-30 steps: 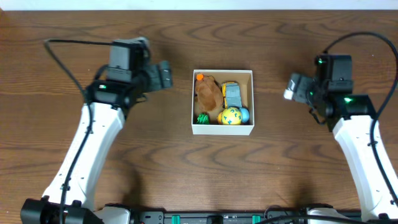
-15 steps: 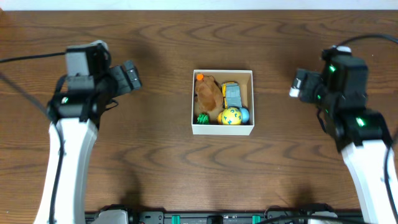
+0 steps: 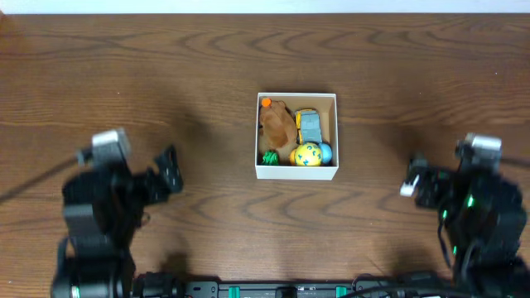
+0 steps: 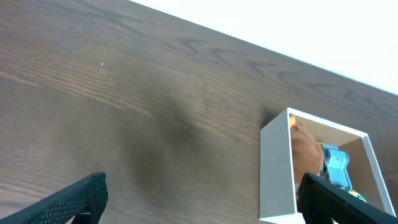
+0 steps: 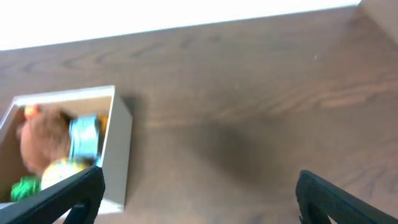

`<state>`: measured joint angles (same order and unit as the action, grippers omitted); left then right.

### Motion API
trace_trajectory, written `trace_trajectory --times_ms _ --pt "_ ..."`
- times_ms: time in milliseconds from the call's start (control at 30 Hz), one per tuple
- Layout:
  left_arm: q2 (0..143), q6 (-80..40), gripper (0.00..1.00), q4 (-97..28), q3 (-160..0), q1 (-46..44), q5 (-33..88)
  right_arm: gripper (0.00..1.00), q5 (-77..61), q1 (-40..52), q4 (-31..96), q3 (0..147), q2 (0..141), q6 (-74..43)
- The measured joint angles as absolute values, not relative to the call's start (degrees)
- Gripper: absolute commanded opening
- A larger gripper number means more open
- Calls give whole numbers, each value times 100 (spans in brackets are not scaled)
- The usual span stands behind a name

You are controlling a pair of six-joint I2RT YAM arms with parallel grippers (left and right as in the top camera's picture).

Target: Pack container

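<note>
The container [image 3: 296, 172] is a square white-walled cardboard box at the table's middle. It holds a brown plush toy [image 3: 277, 125], a blue-and-yellow toy car [image 3: 310, 126], a yellow ball [image 3: 307, 154], a small blue ball [image 3: 325, 152] and a green piece [image 3: 270, 157]. It also shows in the left wrist view [image 4: 277, 168] and the right wrist view [image 5: 118, 155]. My left gripper [image 3: 169, 170] is open and empty, well left of the box, about midway between the front and back edges. My right gripper [image 3: 413, 178] is open and empty, well right of it. Both sets of fingers [image 4: 202, 199] [image 5: 199, 196] frame bare wood.
The dark wooden table [image 3: 207, 58] runs to a white far edge at the top of the overhead view. Nothing else lies on it besides the box.
Both arms have drawn back from beside the box toward the front edge of the table, the left one down-left and the right one down-right. The box and its toys have not moved.
</note>
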<state>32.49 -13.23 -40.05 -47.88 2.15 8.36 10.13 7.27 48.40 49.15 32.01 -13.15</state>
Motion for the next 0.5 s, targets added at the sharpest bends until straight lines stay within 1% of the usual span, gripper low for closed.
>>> trace_trajectory --times_ms 133,500 --pt "2532 -1326 98 -4010 -4375 215 836 99 987 792 4965 4329 2652 -1448" --pt "2394 -1326 98 -4198 -4318 215 836 99 904 792 4978 4209 2556 -1601"
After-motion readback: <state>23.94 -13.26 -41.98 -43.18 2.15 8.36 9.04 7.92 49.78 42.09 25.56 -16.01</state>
